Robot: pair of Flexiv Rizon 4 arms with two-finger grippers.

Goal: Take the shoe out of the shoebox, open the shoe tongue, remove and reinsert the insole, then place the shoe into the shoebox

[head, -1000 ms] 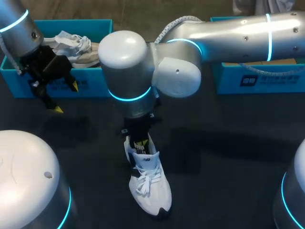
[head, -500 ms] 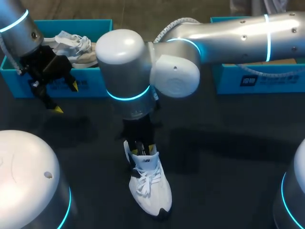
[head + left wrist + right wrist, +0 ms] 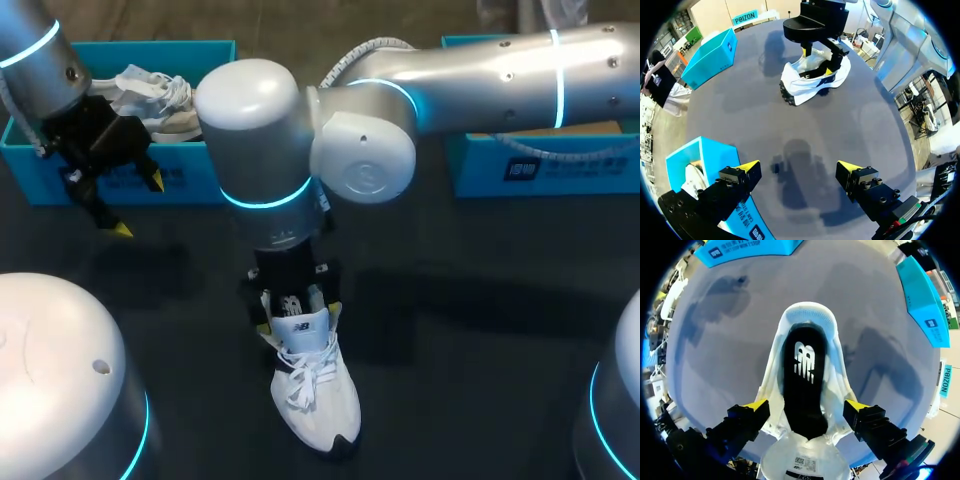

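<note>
Right wrist view: white shoe (image 3: 807, 317) stands on the dark worktop (image 3: 715, 340) near its near edge, black insole (image 3: 802, 375) inside — right claw (image 3: 807, 405) spread, straddling the collar. Left claw (image 3: 797, 167) gapes wide just beside the blue shoebox (image 3: 705, 155) at the far left corner.

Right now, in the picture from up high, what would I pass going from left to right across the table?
A blue shoebox holding a pale shoe → the white shoe in the middle → another blue box.
</note>
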